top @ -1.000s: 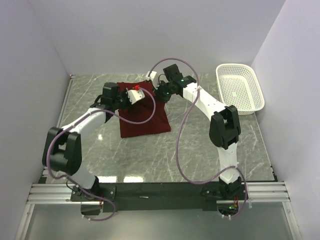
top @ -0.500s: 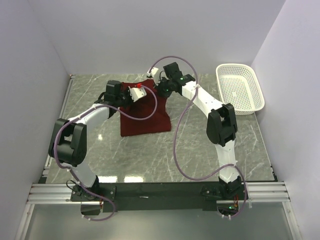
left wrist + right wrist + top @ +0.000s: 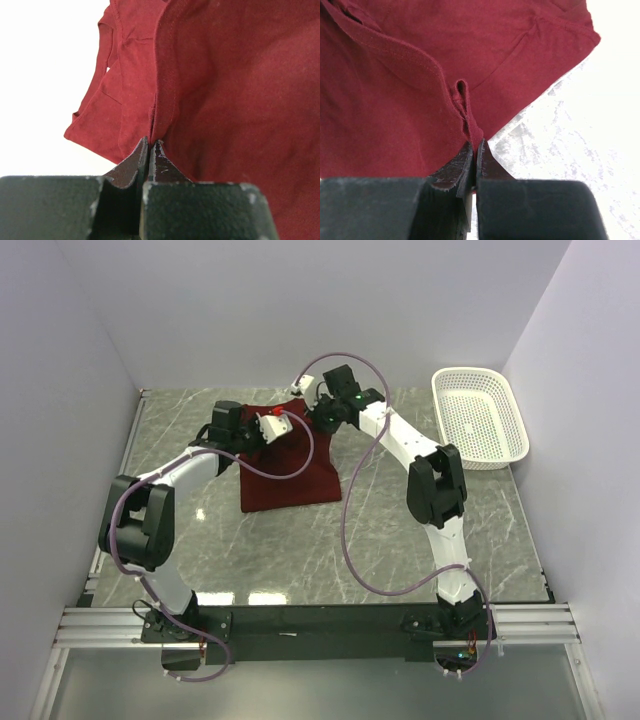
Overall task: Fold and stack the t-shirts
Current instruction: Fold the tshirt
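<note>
The maroon t-shirt lies part-folded on the marble table at the back middle. My left gripper is shut on a fold of the t-shirt at its far left part; the pinched hem runs up from the fingertips. My right gripper is shut on a bunched edge of the t-shirt at its far right corner, the fabric squeezed between the fingertips. Both hold the cloth's far edge a little above the table. The neck label is not visible.
A white mesh basket stands at the back right against the wall. Grey marble table spreads in front of the shirt. Walls close the cell on the left, back and right.
Both grippers have moved only a little with the shirt's edge in them. The shirt's outline has stayed about the same.
</note>
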Controlling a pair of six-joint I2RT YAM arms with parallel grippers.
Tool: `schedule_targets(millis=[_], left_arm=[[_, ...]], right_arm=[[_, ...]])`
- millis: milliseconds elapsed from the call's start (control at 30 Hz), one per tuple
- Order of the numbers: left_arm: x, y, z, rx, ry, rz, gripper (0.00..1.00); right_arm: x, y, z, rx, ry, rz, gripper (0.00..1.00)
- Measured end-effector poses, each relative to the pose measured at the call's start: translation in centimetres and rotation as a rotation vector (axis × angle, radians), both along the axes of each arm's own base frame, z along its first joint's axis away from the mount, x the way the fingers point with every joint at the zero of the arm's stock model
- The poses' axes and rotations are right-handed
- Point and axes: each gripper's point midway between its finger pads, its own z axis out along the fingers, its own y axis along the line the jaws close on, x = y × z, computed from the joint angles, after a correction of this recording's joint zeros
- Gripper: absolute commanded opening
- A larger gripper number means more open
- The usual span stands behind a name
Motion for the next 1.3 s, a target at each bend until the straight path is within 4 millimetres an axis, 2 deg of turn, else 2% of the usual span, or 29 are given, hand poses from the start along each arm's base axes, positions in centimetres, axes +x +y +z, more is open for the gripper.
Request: schedule_targets(millis=[233, 267, 300, 333, 367, 400, 433, 467, 533, 667, 767, 833, 900, 967, 1033, 1133, 1233, 1300], left_arm=[[0.3, 0.1, -0.5, 0.004, 0.009, 0.005, 0.00], [0.4, 0.1, -0.5, 0.004, 0.010, 0.007, 0.07], [0.5, 0.1, -0.6, 0.006, 0.011, 0.008, 0.07], [0.7, 0.1, -0.8, 0.006, 0.013, 0.012, 0.27], [0.8, 0.2, -0.9, 0.009, 0.012, 0.016, 0.34], [1.0, 0.2, -1.0, 0.004, 0.015, 0.027, 0.39], [1.2, 0.3, -1.0, 0.000, 0.013, 0.043, 0.53], [1.4, 0.5, -0.9, -0.002, 0.007, 0.061, 0.59], [2.1, 1.1, -0.4, -0.021, -0.007, 0.131, 0.69], [3.9, 2.6, 1.9, -0.068, -0.061, 0.284, 0.72], [4.0, 4.0, 4.5, -0.118, -0.092, 0.378, 0.72], [3.1, 4.5, 6.5, -0.171, -0.095, 0.413, 0.72], [1.5, 5.1, 8.9, -0.246, -0.101, 0.444, 0.72], [-0.1, 5.4, 10.5, -0.329, -0.092, 0.472, 0.72], [-1.7, 5.5, 11.3, -0.427, -0.058, 0.497, 0.72], [-2.9, 5.4, 9.1, -0.527, 0.041, 0.550, 0.70], [-3.2, 5.4, 3.7, -0.585, 0.222, 0.656, 0.64], [-3.5, 5.5, 0.2, -0.594, 0.345, 0.723, 0.62]], right_arm=[[0.8, 0.3, 0.8, 0.008, -0.026, -0.005, 0.01], [1.0, 0.3, 0.6, 0.007, -0.028, -0.008, 0.07], [1.0, 0.4, 0.5, 0.007, -0.027, -0.009, 0.16], [1.2, 0.3, 0.3, 0.007, -0.024, -0.019, 0.30], [1.3, 0.3, -0.1, 0.005, -0.018, -0.032, 0.56], [1.5, 0.2, -0.5, 0.003, -0.015, -0.046, 0.63], [1.8, 0.1, -0.9, -0.004, -0.017, -0.065, 0.65], [2.1, -0.1, -1.2, -0.009, -0.017, -0.086, 0.67], [2.7, -0.3, -1.7, -0.016, -0.018, -0.130, 0.71], [3.9, -1.0, -1.7, -0.007, -0.028, -0.241, 0.72], [3.9, -1.1, -1.2, 0.021, -0.026, -0.252, 0.72], [2.4, -1.3, -1.2, 0.030, 0.003, -0.202, 0.72], [0.1, -2.1, -1.3, 0.029, 0.038, -0.127, 0.72], [-2.6, -3.2, -1.0, 0.036, 0.071, -0.065, 0.70], [-4.4, -4.0, -0.3, 0.055, 0.091, -0.029, 0.68], [-5.6, -4.5, 1.1, 0.107, 0.110, 0.002, 0.63], [-7.0, -4.5, 1.2, 0.151, 0.150, 0.021, 0.63], [-8.7, -4.7, 0.9, 0.168, 0.191, 0.051, 0.63]])
